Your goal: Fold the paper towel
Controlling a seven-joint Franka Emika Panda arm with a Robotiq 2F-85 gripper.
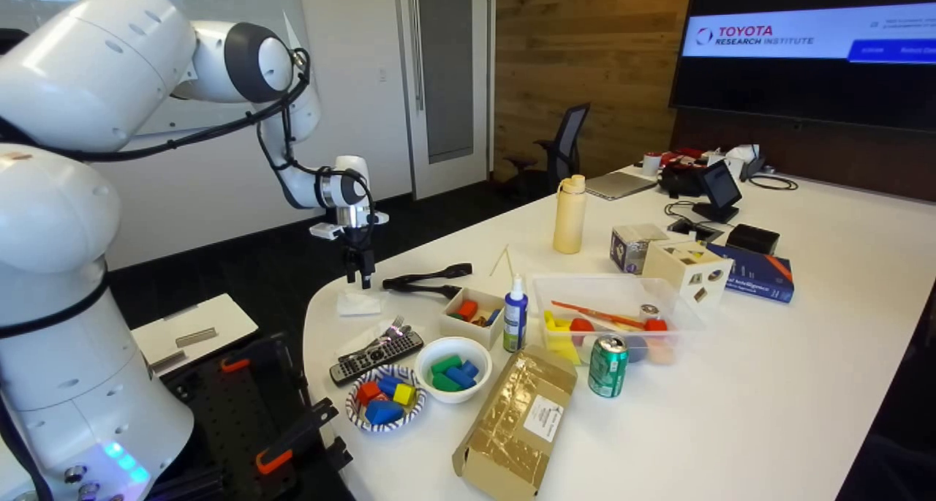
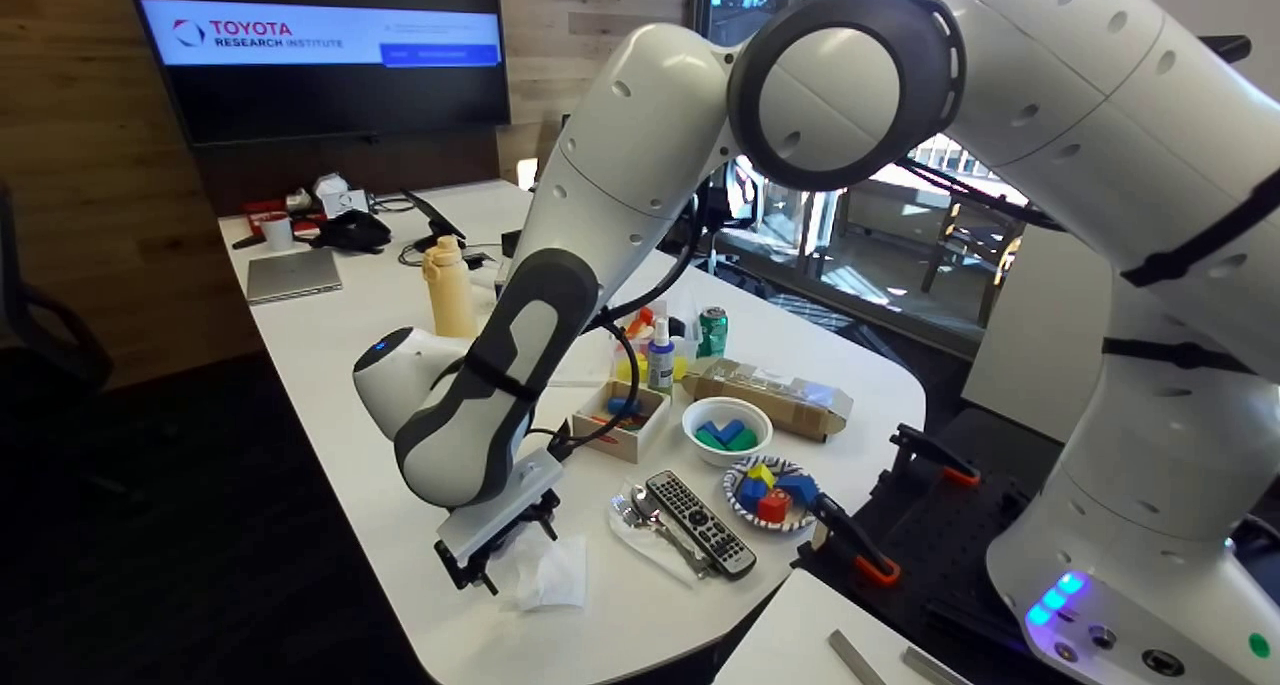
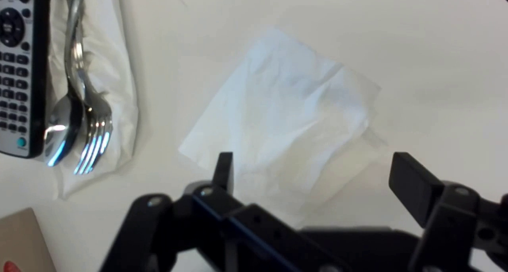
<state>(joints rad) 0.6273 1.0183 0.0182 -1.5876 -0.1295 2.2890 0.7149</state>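
Note:
The white paper towel [image 3: 285,105] lies on the white table, creased, with a fold running across its right part and a thin layer showing under it, in the wrist view. It also shows in both exterior views, near the table's corner [image 1: 360,305] [image 2: 556,577]. My gripper [image 3: 317,170] is open, with its fingers wide apart and nothing between them. It points down and hovers above the towel in both exterior views [image 1: 359,280] [image 2: 520,559]. The fingers and gripper body cover the lower part of the towel in the wrist view.
A fork and spoon [image 3: 79,117] on a napkin and a remote [image 3: 18,73] lie beside the towel. Black tongs [image 1: 428,276], a small box with blocks [image 1: 457,322], a white bowl [image 1: 420,355] and a patterned bowl [image 1: 356,417] stand close by. The table edge [image 2: 370,565] is near.

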